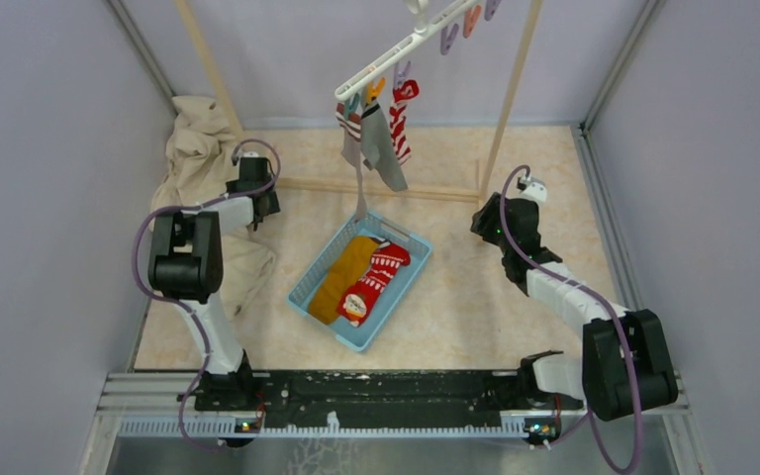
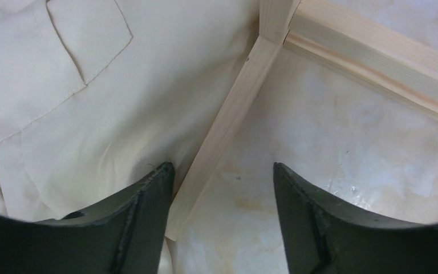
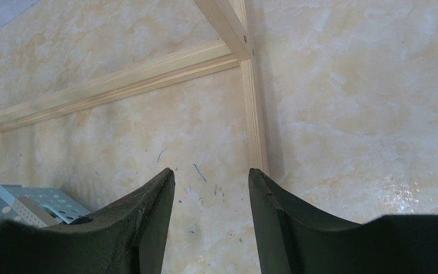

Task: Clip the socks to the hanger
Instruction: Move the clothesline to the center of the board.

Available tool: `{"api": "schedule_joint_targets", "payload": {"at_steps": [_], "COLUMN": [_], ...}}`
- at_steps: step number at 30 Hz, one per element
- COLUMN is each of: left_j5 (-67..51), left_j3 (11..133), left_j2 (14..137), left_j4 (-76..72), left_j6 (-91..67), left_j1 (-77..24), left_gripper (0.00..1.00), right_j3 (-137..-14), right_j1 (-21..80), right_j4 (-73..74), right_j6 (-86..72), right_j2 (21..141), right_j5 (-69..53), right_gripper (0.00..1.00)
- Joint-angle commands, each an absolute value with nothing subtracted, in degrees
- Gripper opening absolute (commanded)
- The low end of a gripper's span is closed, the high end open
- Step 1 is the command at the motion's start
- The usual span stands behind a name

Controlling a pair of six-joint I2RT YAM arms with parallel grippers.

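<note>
The mustard-yellow sock [image 1: 341, 277] and the red sock with white bands [image 1: 378, 279] lie side by side in a light-blue basket [image 1: 397, 294] at mid-table. The white hanger [image 1: 406, 47] hangs tilted at the top, with coloured pegs. My left gripper [image 1: 260, 201] [image 2: 222, 171] is open and holds nothing; it hovers left of the basket, over a cream cloth and a wooden foot. My right gripper [image 1: 485, 223] [image 3: 211, 174] is also open and holds nothing, low over the table to the right of the basket.
A grey sock [image 1: 381, 148] and a red-and-white striped sock [image 1: 401, 119] hang from the hanger's low end. The wooden rack's posts [image 1: 510, 89] and base rail [image 2: 228, 114] [image 3: 254, 114] stand behind the basket. Cream cloth [image 1: 198, 158] [image 2: 91, 114] is heaped at the far left. The basket's corner [image 3: 28, 205] shows in the right wrist view.
</note>
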State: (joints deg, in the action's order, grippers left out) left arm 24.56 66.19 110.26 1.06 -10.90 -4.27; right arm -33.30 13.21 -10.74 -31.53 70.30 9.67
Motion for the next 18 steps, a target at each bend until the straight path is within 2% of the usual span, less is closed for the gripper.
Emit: {"api": "schedule_joint_targets", "payload": {"at_steps": [1,7,18], "left_j5": [22.6,18.3,5.7], "left_j3": [67.9,66.0,65.1], "left_j2": [112.4,110.5,107.1], "left_j4": [4.6,5.0,5.9], "left_j6": [-12.2,-13.9,-17.4], "left_j1": [-4.1,-5.2,-12.6], "left_gripper": [0.66,0.54,0.57], "right_j3": [-33.2,-33.1,-34.4], "right_j1": [12.7,12.8,12.8], "right_j4": [-13.5,-14.1,-11.8], "right_j6": [-30.9,-31.4,-31.1], "right_j2": [70.3,70.8,71.3], "right_j5": [10.8,9.2,11.2], "right_gripper": [0.51,0.51,0.5]}}
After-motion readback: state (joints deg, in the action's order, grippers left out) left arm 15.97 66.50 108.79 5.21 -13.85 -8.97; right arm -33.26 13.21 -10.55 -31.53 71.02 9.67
